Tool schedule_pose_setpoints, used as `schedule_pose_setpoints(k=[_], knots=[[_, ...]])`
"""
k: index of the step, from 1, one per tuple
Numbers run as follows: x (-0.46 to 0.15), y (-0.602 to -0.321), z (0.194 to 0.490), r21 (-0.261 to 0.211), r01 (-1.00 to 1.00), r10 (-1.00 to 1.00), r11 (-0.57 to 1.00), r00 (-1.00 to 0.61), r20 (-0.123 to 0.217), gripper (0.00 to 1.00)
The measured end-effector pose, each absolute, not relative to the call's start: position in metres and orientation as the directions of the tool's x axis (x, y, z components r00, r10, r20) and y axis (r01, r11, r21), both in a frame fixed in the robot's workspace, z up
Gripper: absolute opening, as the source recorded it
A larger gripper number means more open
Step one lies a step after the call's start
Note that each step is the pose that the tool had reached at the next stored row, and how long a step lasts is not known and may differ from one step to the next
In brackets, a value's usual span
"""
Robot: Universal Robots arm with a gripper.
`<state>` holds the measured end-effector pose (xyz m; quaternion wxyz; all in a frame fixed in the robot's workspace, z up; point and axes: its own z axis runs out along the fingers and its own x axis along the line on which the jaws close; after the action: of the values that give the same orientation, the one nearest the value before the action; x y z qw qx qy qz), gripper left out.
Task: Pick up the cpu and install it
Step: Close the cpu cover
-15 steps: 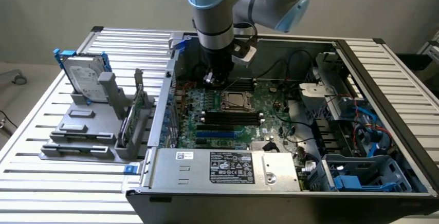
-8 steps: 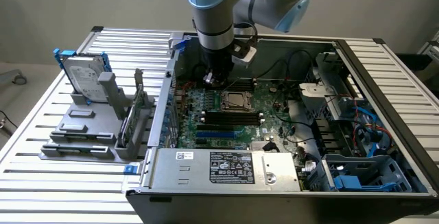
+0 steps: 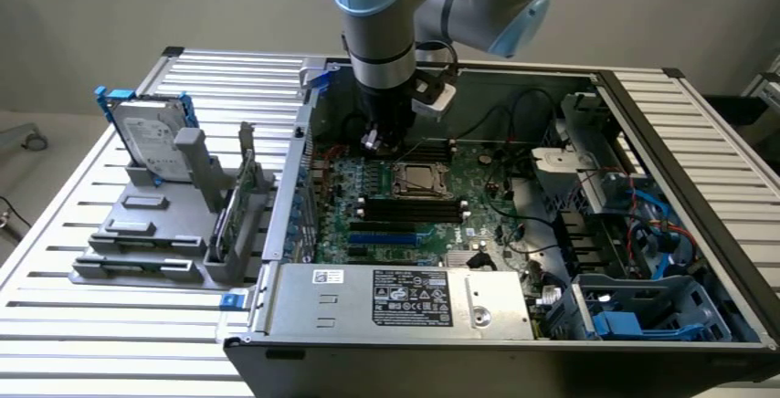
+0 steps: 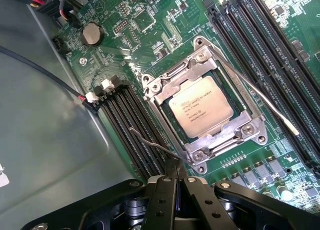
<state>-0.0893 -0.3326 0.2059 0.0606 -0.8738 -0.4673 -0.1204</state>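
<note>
The cpu [image 4: 201, 105], a small square chip with a shiny silver top and printed text, lies flat in the metal-framed socket [image 4: 250, 121] on the green motherboard [image 4: 150, 34]. The frame is folded down around its edges. In the exterior view the cpu [image 3: 421, 178] sits mid-board inside the open computer case. My gripper [image 4: 175, 166] is shut with nothing between its black fingers [image 4: 162, 195]. Its tips sit right by the end of a thin wire latch lever [image 4: 157, 146] beside the socket. In the exterior view my gripper [image 3: 380, 145] hangs low over the board, just toward that view's left of the socket.
Black memory slots [image 4: 132, 125] flank the socket on both sides. A second wire lever [image 4: 265, 107] lies across its other side. A silver hard drive [image 3: 155, 133] stands in a grey fixture [image 3: 152, 243] on the slatted table. The power supply [image 3: 403, 299] and case walls bound the board.
</note>
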Motion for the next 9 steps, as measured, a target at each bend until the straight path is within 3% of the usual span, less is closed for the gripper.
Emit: schedule_pose_setpoints(k=[9], knots=[[-0.0888,-0.3325,0.2056,0.01,0.831,0.803,-0.556,0.534,0.263,0.11]])
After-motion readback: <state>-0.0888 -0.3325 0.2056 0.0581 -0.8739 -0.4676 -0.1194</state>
